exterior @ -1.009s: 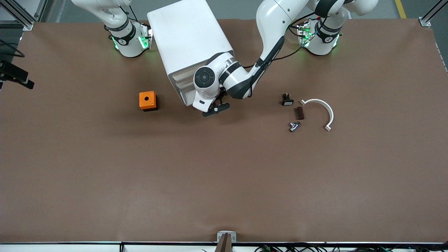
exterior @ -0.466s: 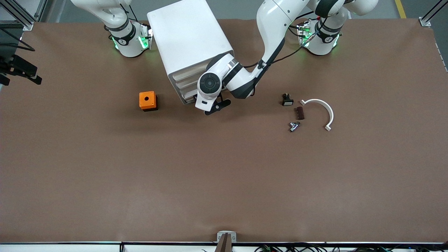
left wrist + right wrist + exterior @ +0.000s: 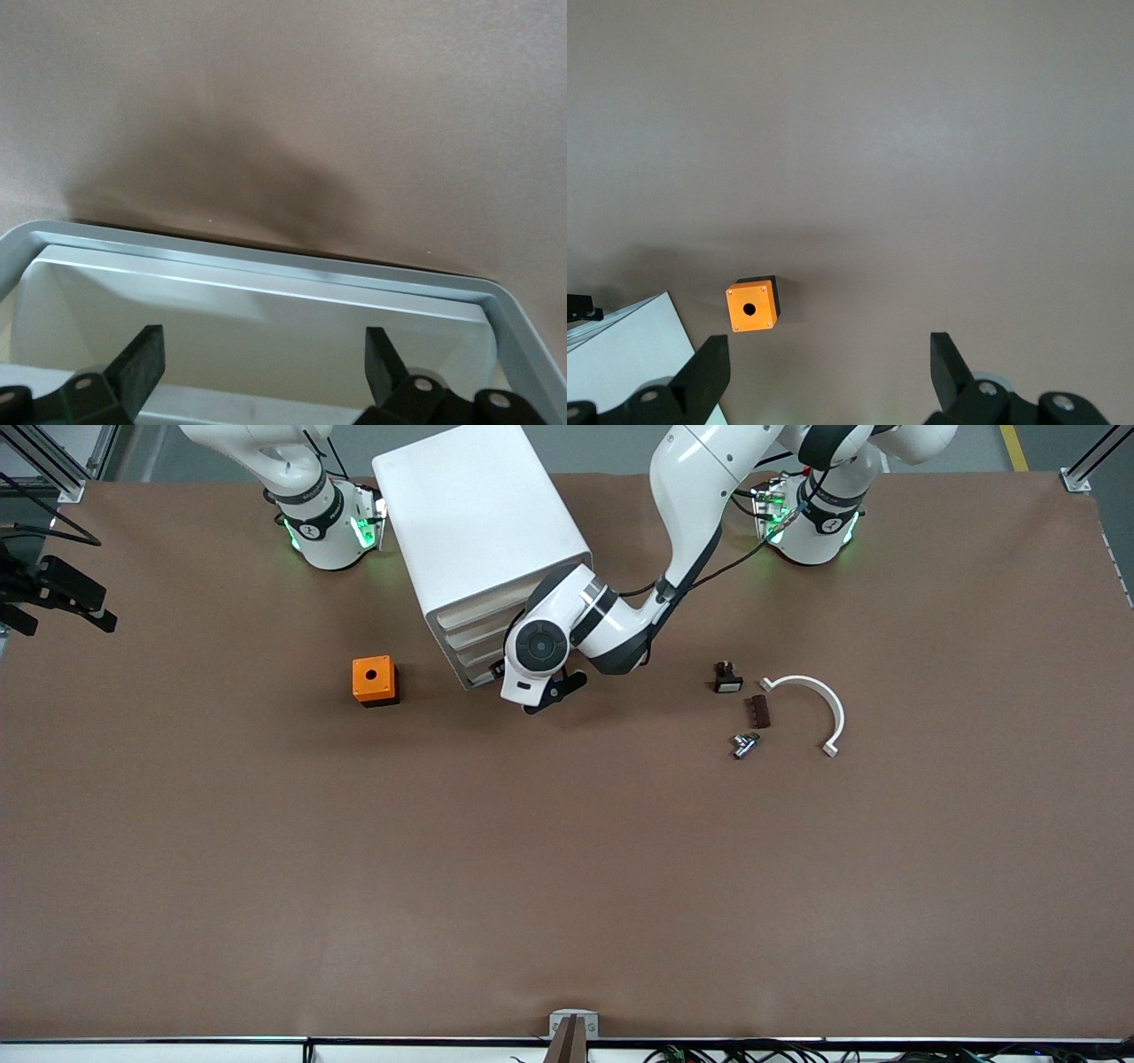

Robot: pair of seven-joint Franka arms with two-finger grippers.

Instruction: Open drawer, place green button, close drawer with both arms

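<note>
The white cabinet stands between the arm bases, its stacked drawer fronts facing the front camera. My left gripper is open and empty, low at the lowest drawer. In the left wrist view that gripper has both fingers below the drawer's pale rim, over the cream inside. My right gripper is open and empty, high over the table near the orange box. It shows as a dark shape at the front view's edge. The green button is hidden.
The orange box with a hole sits beside the cabinet, toward the right arm's end. Toward the left arm's end lie a black switch with white face, a brown piece, a metal fitting and a curved white bracket.
My left hand has moved in closer to the cabinet's front at the lowest drawer. The right gripper's dark shape has shifted at the view's edge.
</note>
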